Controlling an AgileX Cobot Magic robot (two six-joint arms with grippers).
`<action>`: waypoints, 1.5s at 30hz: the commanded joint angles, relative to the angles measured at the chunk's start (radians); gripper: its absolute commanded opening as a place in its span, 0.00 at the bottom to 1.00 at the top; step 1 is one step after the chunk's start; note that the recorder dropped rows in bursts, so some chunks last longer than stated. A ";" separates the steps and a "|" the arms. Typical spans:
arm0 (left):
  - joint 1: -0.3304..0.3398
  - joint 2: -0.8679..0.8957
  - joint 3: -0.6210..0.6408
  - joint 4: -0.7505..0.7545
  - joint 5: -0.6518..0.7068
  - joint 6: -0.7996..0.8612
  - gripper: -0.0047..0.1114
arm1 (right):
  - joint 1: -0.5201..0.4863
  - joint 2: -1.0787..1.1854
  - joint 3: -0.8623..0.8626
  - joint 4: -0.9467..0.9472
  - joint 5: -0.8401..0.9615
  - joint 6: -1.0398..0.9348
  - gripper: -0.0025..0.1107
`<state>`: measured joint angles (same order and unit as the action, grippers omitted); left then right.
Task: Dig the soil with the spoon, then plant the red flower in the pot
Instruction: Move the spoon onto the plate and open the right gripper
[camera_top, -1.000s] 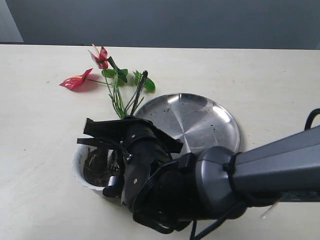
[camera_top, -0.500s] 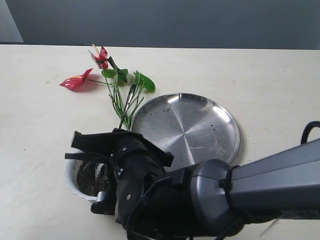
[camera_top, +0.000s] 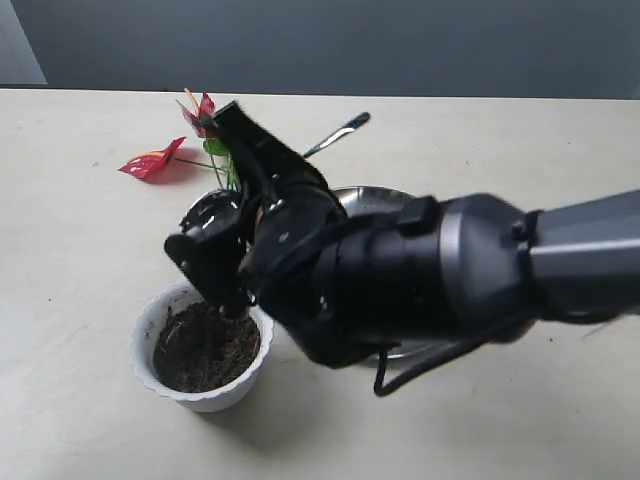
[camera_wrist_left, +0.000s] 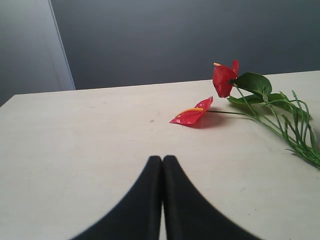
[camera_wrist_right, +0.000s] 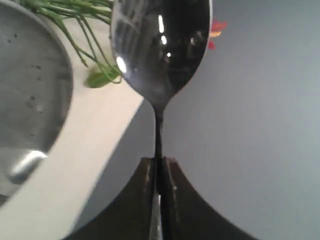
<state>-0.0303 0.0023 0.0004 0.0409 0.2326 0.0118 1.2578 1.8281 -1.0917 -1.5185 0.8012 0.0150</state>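
Observation:
The white scalloped pot (camera_top: 150, 330) stands near the front left, filled with dark soil (camera_top: 205, 348). My right gripper (camera_top: 292, 160) is raised above and behind the pot, shut on the silver spoon (camera_top: 340, 132), whose end sticks out toward the back right. In the right wrist view the fingers (camera_wrist_right: 172, 172) pinch the thin handle, and the spoon (camera_wrist_right: 160, 45) bowl looks bare of soil. The red flower (camera_top: 152, 161) lies on the table at the back left, partly behind the arm. My left gripper (camera_wrist_left: 162, 160) is shut and empty, high over the table, facing the red flower (camera_wrist_left: 192, 116).
A large round steel plate (camera_top: 368, 196) lies right of the pot, mostly hidden by the right arm; its rim (camera_wrist_right: 30, 100) shows in the right wrist view. Green stems (camera_wrist_left: 295, 132) trail from the blooms toward the plate.
The right gripper lifted out of the pot and swung up and back with the spoon, uncovering the soil. The pot shifted slightly left.

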 joint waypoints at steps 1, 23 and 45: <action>-0.002 -0.002 0.000 0.002 0.000 -0.002 0.04 | -0.080 -0.050 -0.037 0.341 -0.038 0.052 0.02; -0.002 -0.002 0.000 0.002 0.000 -0.002 0.04 | -0.501 -0.025 -0.052 1.185 -0.313 -0.015 0.02; -0.002 -0.002 0.000 0.002 0.000 -0.002 0.04 | -0.501 0.149 -0.109 1.211 -0.346 -0.029 0.28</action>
<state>-0.0303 0.0023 0.0004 0.0409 0.2326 0.0118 0.7611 2.0004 -1.1733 -0.3307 0.4402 -0.0099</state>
